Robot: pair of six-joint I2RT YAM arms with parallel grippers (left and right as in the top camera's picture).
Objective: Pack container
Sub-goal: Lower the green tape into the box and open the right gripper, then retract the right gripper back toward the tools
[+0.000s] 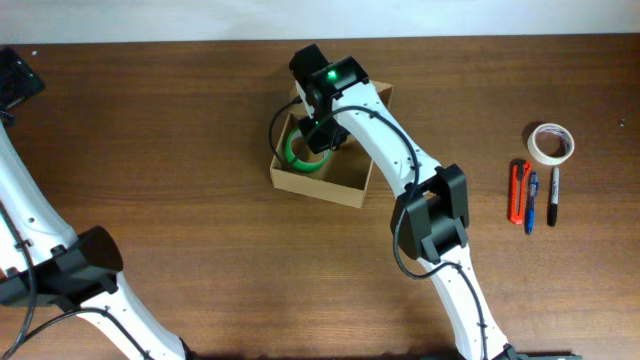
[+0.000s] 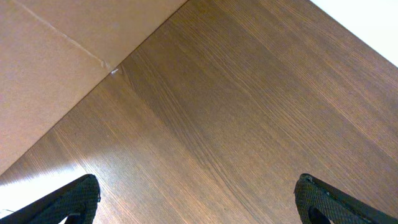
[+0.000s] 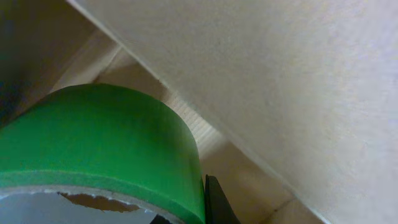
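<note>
The container point(image 1: 330, 192) is an open tan cardboard box at the table's back middle. A green tape roll point(image 1: 297, 158) is inside it at the left end. My right gripper point(image 1: 322, 138) reaches down into the box and is shut on the roll's right side. In the right wrist view the green roll point(image 3: 106, 143) fills the lower left, one black finger point(image 3: 214, 205) presses against its outer face, and the box's inner wall point(image 3: 280, 81) rises behind. My left gripper point(image 1: 12, 85) is at the far left back, open and empty over bare wood point(image 2: 198, 202).
At the right side lie a white tape roll point(image 1: 551, 143), an orange utility knife point(image 1: 517, 191), a blue pen point(image 1: 531, 203) and a black marker point(image 1: 553, 197). The box's flap point(image 1: 378, 92) stands open at the back.
</note>
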